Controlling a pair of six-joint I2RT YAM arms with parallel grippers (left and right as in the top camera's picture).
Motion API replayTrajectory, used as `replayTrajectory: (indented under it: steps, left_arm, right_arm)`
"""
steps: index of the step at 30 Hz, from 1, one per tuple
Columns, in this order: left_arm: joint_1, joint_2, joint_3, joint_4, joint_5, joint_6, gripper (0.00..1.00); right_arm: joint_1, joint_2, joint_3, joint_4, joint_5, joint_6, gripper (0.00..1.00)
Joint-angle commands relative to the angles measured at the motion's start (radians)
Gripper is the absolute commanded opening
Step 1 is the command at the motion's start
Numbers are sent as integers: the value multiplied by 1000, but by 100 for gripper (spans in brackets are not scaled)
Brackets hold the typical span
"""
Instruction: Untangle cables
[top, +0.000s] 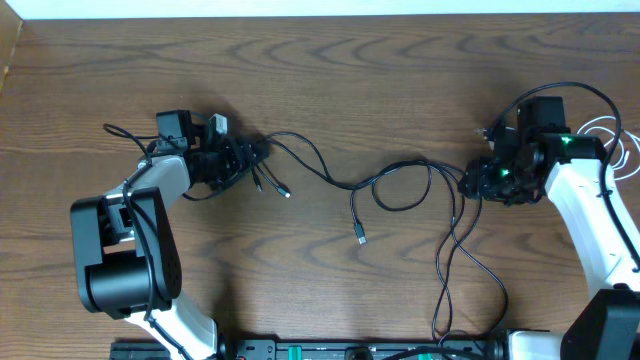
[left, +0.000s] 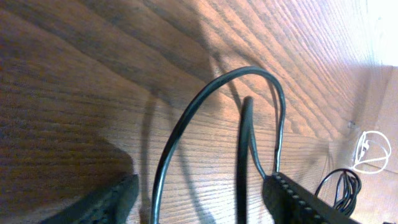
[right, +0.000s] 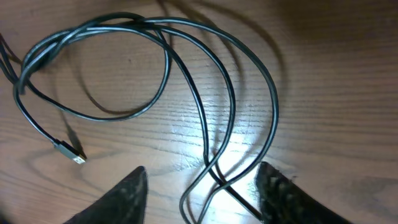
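The long black cable (top: 340, 183) runs across the middle of the table, from my left gripper (top: 238, 160) to my right gripper (top: 468, 182), with loops and two loose plug ends (top: 360, 238). In the left wrist view, my left gripper (left: 199, 193) is open, with two black cable strands (left: 205, 93) passing between its fingers. In the right wrist view, my right gripper (right: 202, 186) is open over crossing black strands (right: 273, 109), and a plug (right: 69, 152) lies at the left. The white cable (top: 618, 135) lies coiled at the far right; it also shows in the left wrist view (left: 372, 152).
The wooden table's far edge meets a white wall at the top of the overhead view. Black cable strands trail down to the table's front edge (top: 440, 320). The arm bases stand at the front left (top: 125, 250) and front right (top: 600, 250).
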Motion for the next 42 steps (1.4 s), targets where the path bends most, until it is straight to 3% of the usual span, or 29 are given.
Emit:
replayTrajectory:
  steps: [1,5,7,16,17,23,26,29,33,38,42]
  left_arm:
    - [2,26,-19,-19,-58,4,76]
    - [0,-8,-19,-29,-36,18,82]
    - [-7,-41,-19,-47,-46,51,91]
    - [-145,-248,-19,-154,-375,53,92]
    - [-168,-262,-20,-157,-378,54,91]
    - [-338,-278,-20,-195,-378,146,60]
    - [-415,-278,-20,-240,-376,146,44]
    - [-498,-278,-20,-312,-374,146,42]
    - [-604,-278,-29,-362,-375,103,49]
    - [-717,-278,-51,-341,-511,-117,49]
    - [-784,-278,-58,-286,-588,-215,50]
  right_arm:
    - [31,6,-6,8,-14,2,57]
    - [61,6,-6,22,-14,2,63]
    - [79,6,-6,33,-13,9,65]
    - [136,6,-6,114,-13,53,71]
    - [140,6,-7,125,-13,63,72]
    - [153,7,-7,214,-10,108,72]
    - [153,7,-7,238,-10,144,61]
    - [156,11,-8,250,-14,177,55]
    - [177,24,-8,253,-17,176,58]
    - [194,45,-8,259,-6,173,60]
    - [195,69,-8,279,66,173,71]
